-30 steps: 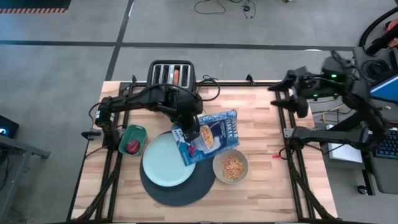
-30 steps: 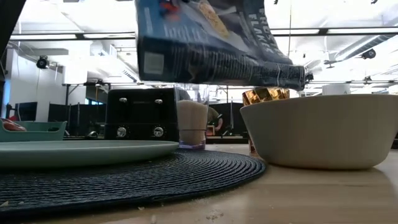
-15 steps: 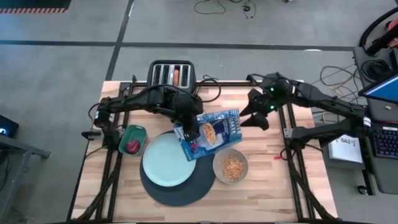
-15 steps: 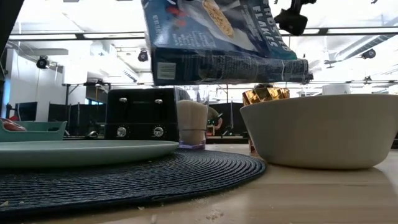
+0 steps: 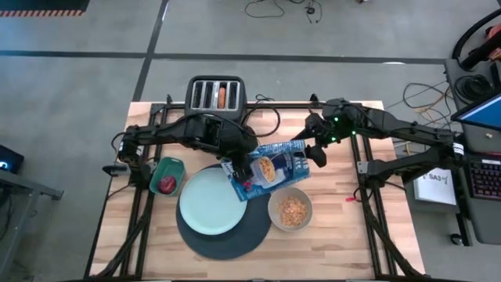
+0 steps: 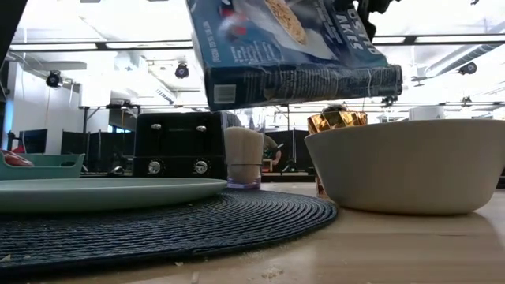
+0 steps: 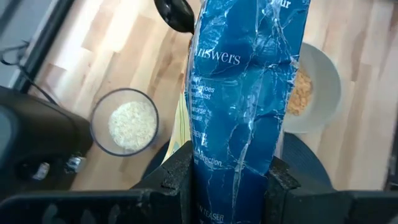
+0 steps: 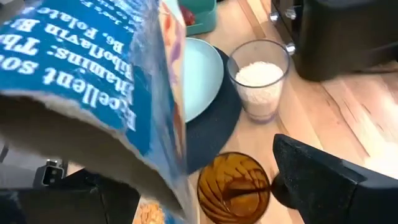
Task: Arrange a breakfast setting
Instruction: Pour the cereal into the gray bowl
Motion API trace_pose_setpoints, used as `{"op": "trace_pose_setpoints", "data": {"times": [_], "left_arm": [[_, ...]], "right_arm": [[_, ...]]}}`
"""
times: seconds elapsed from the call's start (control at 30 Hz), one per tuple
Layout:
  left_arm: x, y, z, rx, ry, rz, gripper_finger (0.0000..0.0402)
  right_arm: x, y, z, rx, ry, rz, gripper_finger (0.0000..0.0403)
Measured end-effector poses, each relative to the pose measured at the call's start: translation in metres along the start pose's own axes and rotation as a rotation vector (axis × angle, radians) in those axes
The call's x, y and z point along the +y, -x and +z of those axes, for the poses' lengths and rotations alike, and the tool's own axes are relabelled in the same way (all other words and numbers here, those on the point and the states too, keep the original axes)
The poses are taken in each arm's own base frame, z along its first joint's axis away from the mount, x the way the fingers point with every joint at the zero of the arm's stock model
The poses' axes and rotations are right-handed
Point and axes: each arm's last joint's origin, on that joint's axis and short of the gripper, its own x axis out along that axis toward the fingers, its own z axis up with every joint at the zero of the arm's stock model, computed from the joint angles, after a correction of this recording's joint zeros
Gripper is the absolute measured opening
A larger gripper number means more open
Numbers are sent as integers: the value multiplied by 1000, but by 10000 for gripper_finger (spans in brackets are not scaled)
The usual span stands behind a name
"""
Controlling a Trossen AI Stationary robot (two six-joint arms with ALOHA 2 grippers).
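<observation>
Left gripper [image 7: 229, 180] clamped on the cereal box [image 5: 270, 167], right gripper [image 5: 310, 147], fingers apart, closing in at its two o'clock corner: grab squarely, keep it level above the bowl [image 5: 290, 210].

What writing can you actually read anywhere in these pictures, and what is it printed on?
"nswers": on the narrow side of the blue cereal box, left wrist view; the word's start is cut off.
"Excellent so…": on the box's panel in the right wrist view; the lines below it are partly readable.
"…sted …akes": box front, low view, only partly visible.
Smaller print on the box: too small or blurred.
The black toaster shows no readable label.
</observation>
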Motion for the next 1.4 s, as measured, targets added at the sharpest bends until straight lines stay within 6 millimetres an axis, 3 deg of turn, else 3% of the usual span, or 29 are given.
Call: {"op": "trace_pose_setpoints", "data": {"times": [0.13,0.23,0.33,0.47,0.53,0.6,0.77,0.9,1.4], "left_arm": [[-6,1,-2,-18,0,18,93],[-10,2,-3,-25,4,21,93],[-13,3,-4,-32,6,31,93],[-15,3,-4,-46,-2,32,93],[-15,4,-3,-52,-10,28,92],[-15,5,-3,-61,-16,29,97],[-14,4,0,-93,-23,52,176],[-15,4,0,-93,-52,52,207],[-8,20,-5,-106,-73,97,200]], "right_arm": [[8,0,3,-31,13,45,317],[16,-4,3,-35,20,81,277],[23,-5,5,-55,4,116,200],[31,-5,6,-51,-10,148,56],[35,-5,8,-68,4,157,24],[37,-4,13,-91,12,163,13],[43,5,28,-154,31,176,9],[49,17,41,-201,55,184,9],[66,39,92,-266,132,193,8]]}}
